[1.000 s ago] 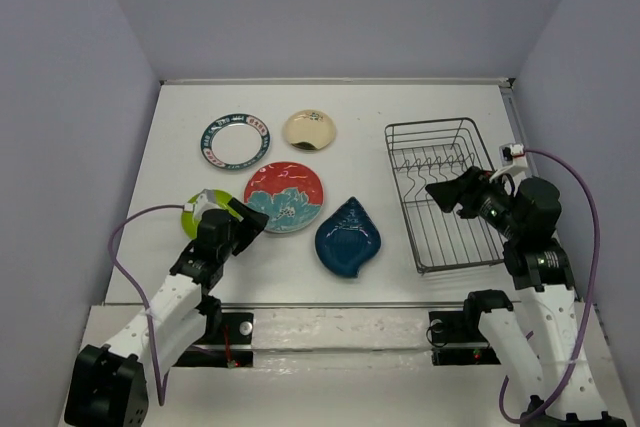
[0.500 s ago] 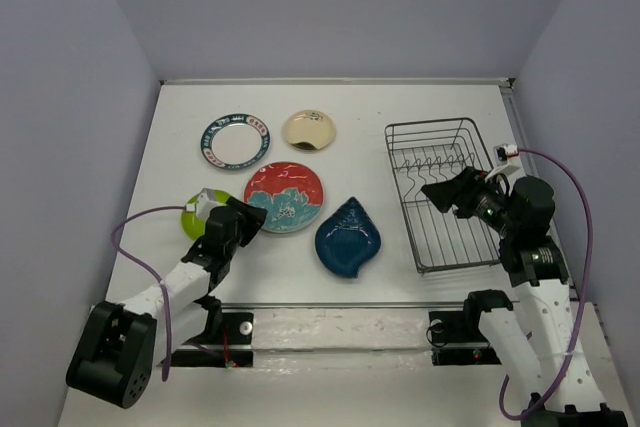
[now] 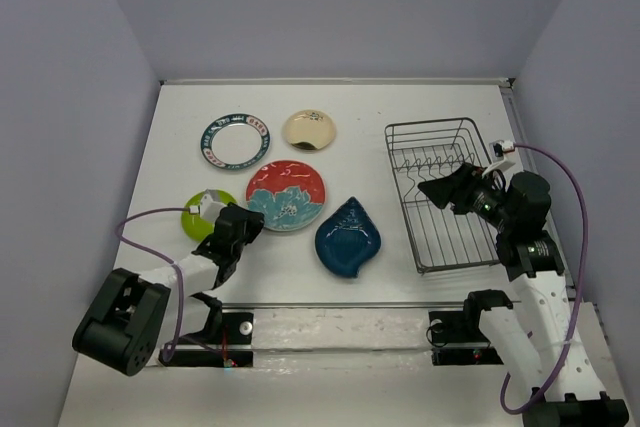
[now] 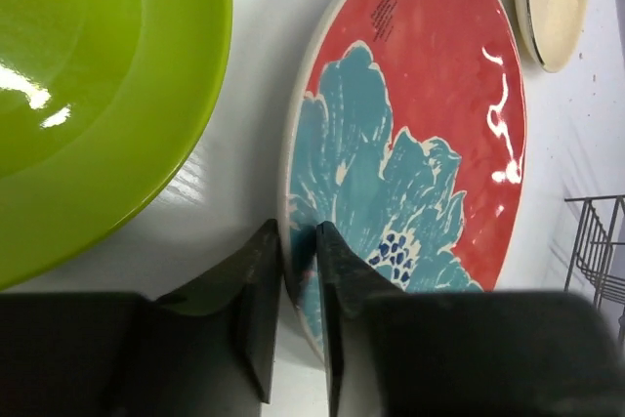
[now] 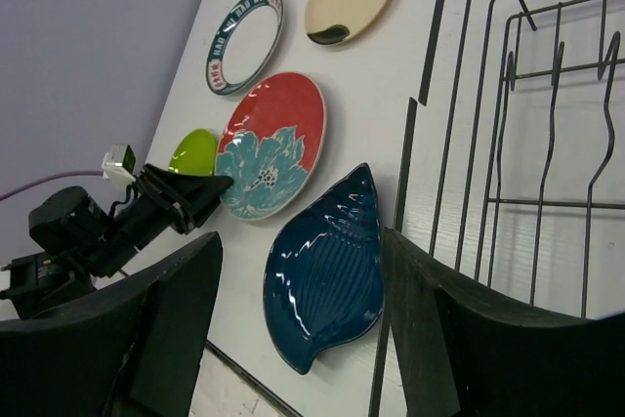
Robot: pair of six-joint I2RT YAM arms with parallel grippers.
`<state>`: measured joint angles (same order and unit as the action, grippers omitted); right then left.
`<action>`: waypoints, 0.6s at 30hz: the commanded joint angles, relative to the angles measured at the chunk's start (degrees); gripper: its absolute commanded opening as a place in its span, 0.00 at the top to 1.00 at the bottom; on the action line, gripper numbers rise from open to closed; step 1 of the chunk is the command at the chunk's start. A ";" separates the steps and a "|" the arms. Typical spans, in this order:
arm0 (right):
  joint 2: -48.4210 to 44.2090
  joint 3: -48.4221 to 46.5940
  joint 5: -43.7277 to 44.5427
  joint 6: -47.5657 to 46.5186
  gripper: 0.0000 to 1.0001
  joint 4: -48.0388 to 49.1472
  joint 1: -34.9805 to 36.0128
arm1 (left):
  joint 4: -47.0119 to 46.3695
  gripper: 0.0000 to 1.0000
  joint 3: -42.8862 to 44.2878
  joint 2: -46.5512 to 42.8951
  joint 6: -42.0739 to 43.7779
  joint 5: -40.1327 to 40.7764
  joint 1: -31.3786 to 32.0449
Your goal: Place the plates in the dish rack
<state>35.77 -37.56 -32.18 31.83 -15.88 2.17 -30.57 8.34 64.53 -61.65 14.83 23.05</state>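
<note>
Plates, top view: all five flat on table (image 3: 400, 107), none in dish rack (image 3: 460, 265) yet. Left gripper (image 3: 250, 227) sits low at near-left rim of red-and-teal plate (image 3: 290, 192), just beside lime green plate (image 3: 193, 217). Edge approach prob. because a flat plate offers no other hold. Right gripper (image 3: 447, 190) hovers over rack, likely parked near the tines for later placement.

Left wrist: fingers (image 4: 256, 300) straddle the plate rim, jaws nearly together. Looks like a pinch on the rim, though contact isn't fully resolvable. Lime plate is apart from the fingers.

Right wrist: jaws wide apart, empty. Tines (image 5: 552, 75) bare, blue leaf plate (image 5: 327, 271) on table beside rack.
</note>
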 commanded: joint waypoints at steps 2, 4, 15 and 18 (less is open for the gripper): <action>0.26 0.03 -2.09 1.47 0.29 4.28 -0.42 | -6.08 0.90 -0.42 -0.63 0.39 5.65 1.47; 0.35 -0.40 -2.35 1.56 0.30 4.45 -0.42 | -6.70 0.94 -0.95 -1.07 0.39 5.56 1.56; 5.44 -5.67 -5.52 2.44 0.29 6.64 1.77 | -4.52 0.94 -0.08 -16.35 6.62 2.92 1.56; 8.25 -6.82 -2.90 3.58 0.26 10.84 8.51 | -2.57 0.94 1.85 -22.50 8.30 2.48 1.47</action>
<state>41.47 -40.36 -35.33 33.76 -13.15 3.86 -28.47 6.66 49.04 -56.12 16.29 24.34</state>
